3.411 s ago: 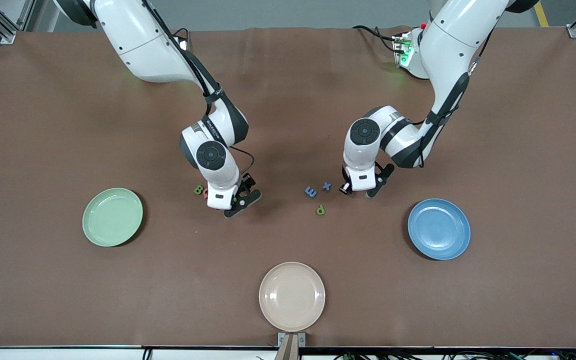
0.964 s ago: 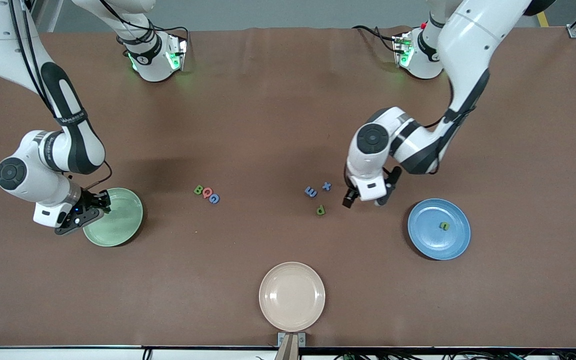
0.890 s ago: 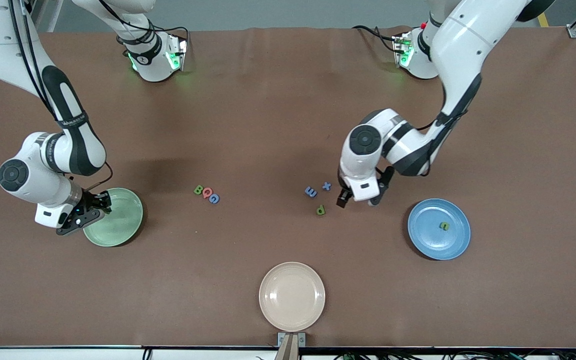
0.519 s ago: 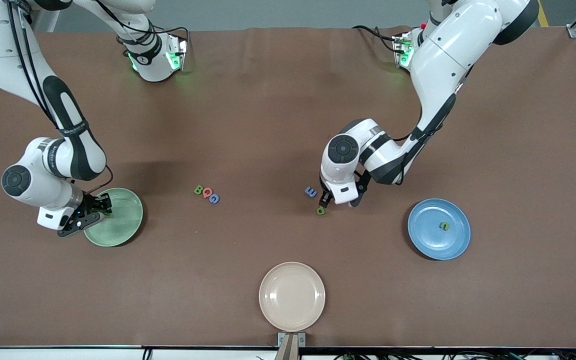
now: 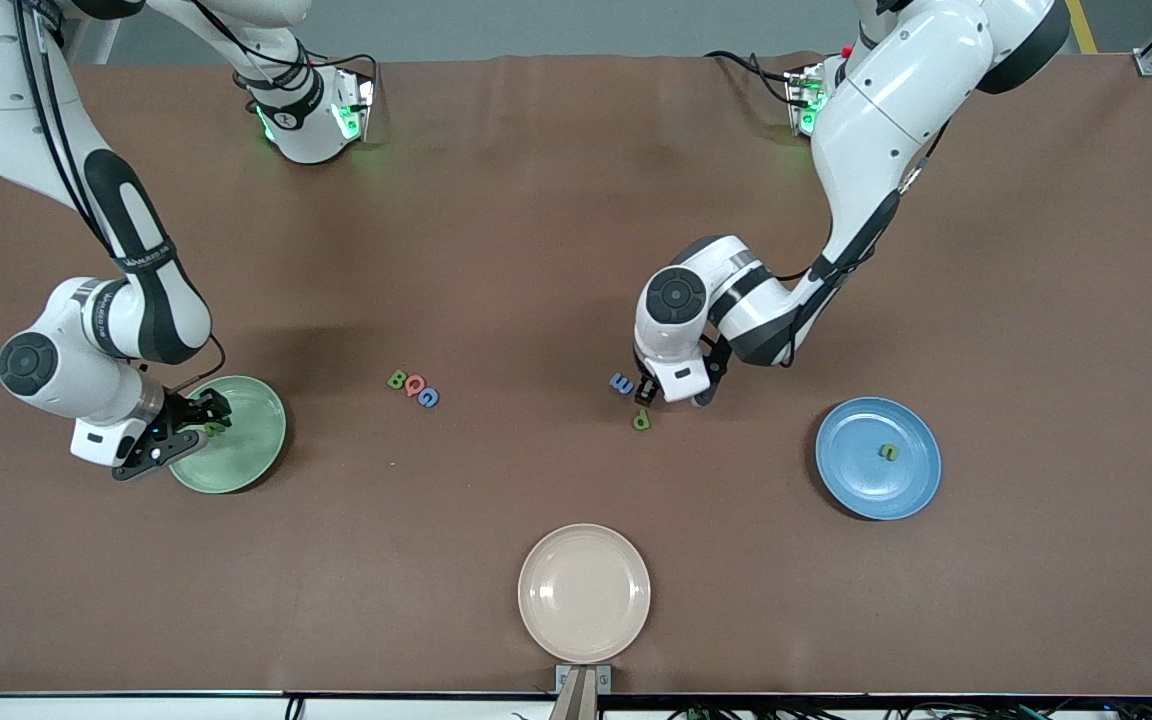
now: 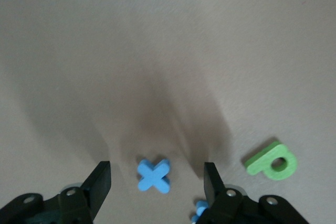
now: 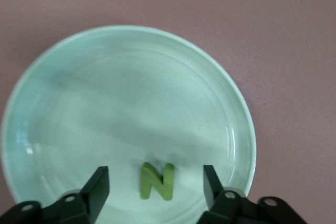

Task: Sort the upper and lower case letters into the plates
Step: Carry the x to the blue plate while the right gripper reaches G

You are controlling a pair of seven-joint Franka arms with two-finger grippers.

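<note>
My right gripper [image 7: 156,184] hangs open low over the mint green plate [image 7: 131,103]. A green N [image 7: 157,181] lies in that plate between the fingers and touches neither. The same gripper [image 5: 186,432] shows at the plate's [image 5: 241,455] rim. My left gripper [image 6: 156,182] is open and straddles a blue x [image 6: 154,175] on the table without touching it. A green p [image 6: 273,161] and a blue m [image 6: 199,211] lie beside it. From the front, the left gripper [image 5: 648,388] hides the x. The blue plate [image 5: 861,480] holds a small green n [image 5: 890,452].
A green B [image 5: 397,380], a red Q [image 5: 415,385] and a blue C [image 5: 427,397] lie in a row mid-table. The blue m [image 5: 621,383] and green p [image 5: 642,420] flank the left gripper. A cream plate [image 5: 584,592] sits at the near edge.
My right gripper has opened and the green N now lies in the mint plate. My left arm has shifted from beside the blue x to over it, its jaws wider.
</note>
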